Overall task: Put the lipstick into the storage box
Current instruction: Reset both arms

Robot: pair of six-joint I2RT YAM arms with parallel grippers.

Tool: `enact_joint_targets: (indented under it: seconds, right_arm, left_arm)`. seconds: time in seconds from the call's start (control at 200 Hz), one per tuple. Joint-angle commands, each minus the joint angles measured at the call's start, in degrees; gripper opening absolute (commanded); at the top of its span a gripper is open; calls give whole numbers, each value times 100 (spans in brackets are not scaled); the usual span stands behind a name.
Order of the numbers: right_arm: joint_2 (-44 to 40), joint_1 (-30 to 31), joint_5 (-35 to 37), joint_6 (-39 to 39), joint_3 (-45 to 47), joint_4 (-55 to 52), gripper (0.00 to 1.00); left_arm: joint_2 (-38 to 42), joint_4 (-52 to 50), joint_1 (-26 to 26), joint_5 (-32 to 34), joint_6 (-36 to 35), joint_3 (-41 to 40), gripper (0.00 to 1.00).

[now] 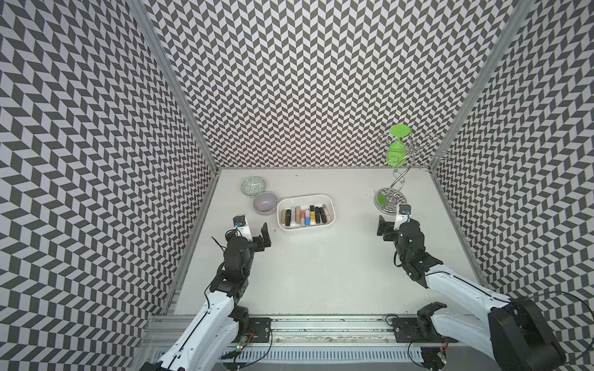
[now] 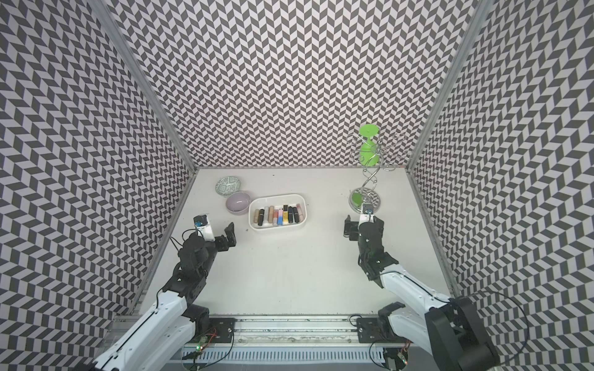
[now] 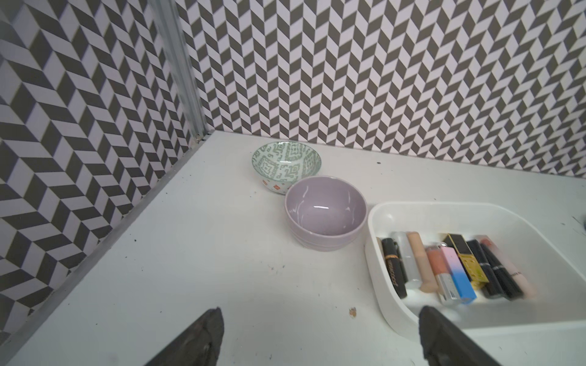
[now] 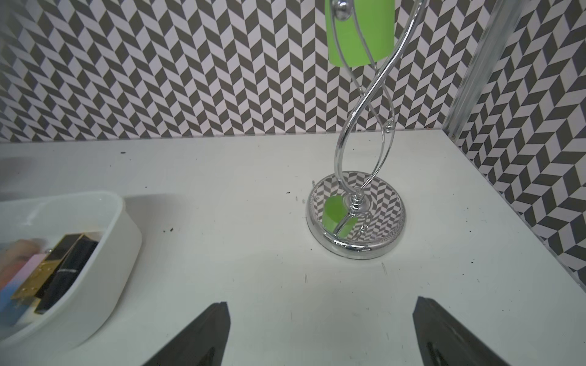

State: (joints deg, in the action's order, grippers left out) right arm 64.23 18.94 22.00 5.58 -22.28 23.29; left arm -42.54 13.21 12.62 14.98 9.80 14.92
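Bare table (image 1: 321, 273) separates storage box (image 1: 305, 228) from stand (image 1: 387, 207).

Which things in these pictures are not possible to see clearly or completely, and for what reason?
- Right wrist view: the shallow white plastic storage box is cut off by the edge, and its lipsticks look blurred.
- Right wrist view: the green plastic cup on the chrome wire stand is cut off by the edge.
- Both top views: the lipstick labels are too small to read.
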Motion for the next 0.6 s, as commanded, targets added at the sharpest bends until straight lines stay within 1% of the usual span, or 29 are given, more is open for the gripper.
enact_joint_targets:
  seconds: [0.0, 0.065, 0.2, 0.33, 0.441, 0.596]
  right_arm:
    - [254, -472, -279, -9, -141, 691, 95]
    - [404, -729, -372, -64, -189, 833, 95]
    - [868, -1172, -625, -244, -132, 1462, 95]
    - [1392, -1304, -693, -252, -171, 1944, 95]
    - [1755, -1315, -861, -226, -141, 2320, 94]
    - [2110, -1312, -811, -188, -558, 1767, 94]
  left_arm:
    - [-358, 1646, -125, 317, -221, -281, 99]
    - [-659, 2023, -163, 583, -282, -402, 99]
    - [-1241, 2653, -335, 719, -220, -503, 99]
    - [-1699, 2993, -555, 667, -239, -463, 99]
    - [-1918, 3462, -782, 690, -263, -581, 99]
    - [-2123, 3757, -1070, 863, -24, -710, 99]
